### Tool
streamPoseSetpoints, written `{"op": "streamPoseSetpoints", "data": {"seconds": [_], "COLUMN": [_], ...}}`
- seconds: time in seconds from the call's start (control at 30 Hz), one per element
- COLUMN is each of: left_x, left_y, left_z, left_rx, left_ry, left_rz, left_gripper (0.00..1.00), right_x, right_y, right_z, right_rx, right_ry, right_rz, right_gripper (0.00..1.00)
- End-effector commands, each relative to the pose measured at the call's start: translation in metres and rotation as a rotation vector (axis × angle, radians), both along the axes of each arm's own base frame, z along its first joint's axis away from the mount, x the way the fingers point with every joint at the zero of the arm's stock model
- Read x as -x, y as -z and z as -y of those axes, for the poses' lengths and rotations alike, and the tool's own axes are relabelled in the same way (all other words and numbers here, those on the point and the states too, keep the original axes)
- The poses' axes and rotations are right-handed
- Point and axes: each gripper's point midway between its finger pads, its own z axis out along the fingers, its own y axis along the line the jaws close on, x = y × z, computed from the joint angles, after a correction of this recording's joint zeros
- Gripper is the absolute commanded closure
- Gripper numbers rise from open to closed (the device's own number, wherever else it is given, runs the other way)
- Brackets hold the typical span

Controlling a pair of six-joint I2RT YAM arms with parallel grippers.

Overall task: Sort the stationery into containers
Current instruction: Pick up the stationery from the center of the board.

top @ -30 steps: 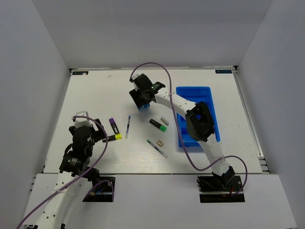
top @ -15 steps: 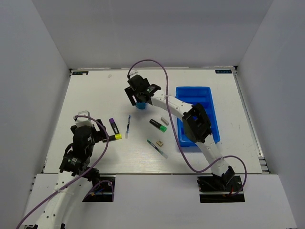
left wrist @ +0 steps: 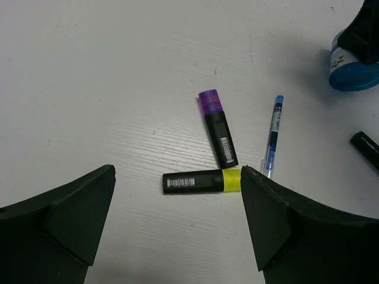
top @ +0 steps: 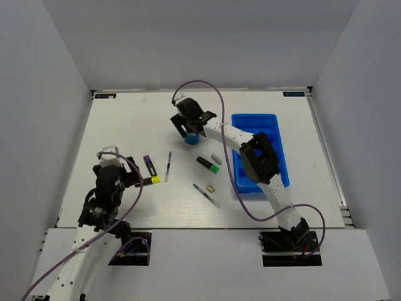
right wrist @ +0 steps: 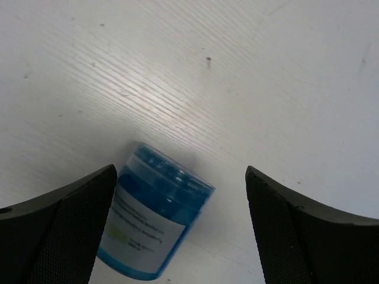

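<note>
1. Right now the right gripper point(right wrist: 180, 177) is hanging wide open over the little blue tub point(right wrist: 151, 228), which is sitting on the table point(top: 125, 125) near the blue tray point(top: 263, 128), not in it.
2. I'm thinking the jaws need centring on the tub before closing (it's sitting off towards one finger).
3. The left gripper point(left wrist: 177, 174), also open, is hovering above the yellow-capped marker point(left wrist: 201, 181).

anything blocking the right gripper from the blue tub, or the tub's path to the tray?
Nothing visible. The right gripper hangs open directly over the blue tub. Between tub and blue tray nothing lies in view; the green-capped marker and grey eraser lie to the near side, off that line.
</note>
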Motion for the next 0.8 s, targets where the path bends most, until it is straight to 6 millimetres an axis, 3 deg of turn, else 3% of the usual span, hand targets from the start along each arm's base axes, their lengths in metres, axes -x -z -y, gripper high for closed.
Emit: {"op": "streamPoseSetpoints", "data": {"seconds": [0.0,0.1,0.27,0.37,0.47,0.5,0.63,0.77], "left_x": [-0.001,0.000,0.000,0.000,0.001,0.001,0.002,0.002], "left_y": [-0.010,-0.010,-0.009,-0.009,-0.008,-0.008,-0.007,-0.008], "left_z": [0.001,0.001,0.001,0.000,-0.001,-0.002,-0.003,-0.004], "left_rx": [0.006,0.006,0.007,0.005,0.003,0.003,-0.004,-0.001], "left_ry": [0.007,0.008,0.006,0.004,-0.001,-0.005,-0.010,-0.014], "left_rz": [0.022,0.022,0.023,0.026,0.023,0.024,0.020,0.022], "left_gripper": [0.03,0.03,0.02,0.02,0.02,0.02,0.02,0.02], "right_x": [-0.007,0.006,0.041,0.054,0.054,0.043,0.027,0.017], "right_y": [-0.035,-0.028,0.013,0.027,0.035,0.034,0.042,0.031], "right_z": [0.019,0.027,0.045,0.045,0.042,0.038,0.040,0.034], "right_rx": [-0.012,0.002,-0.003,-0.021,-0.031,-0.056,-0.040,-0.059], "right_ry": [0.151,0.209,0.354,0.376,0.360,0.341,0.245,0.151], "right_rz": [0.067,0.005,-0.203,-0.265,-0.272,-0.238,-0.182,-0.138], "right_gripper": [0.10,0.10,0.10,0.13,0.24,0.25,0.25,0.15]}}
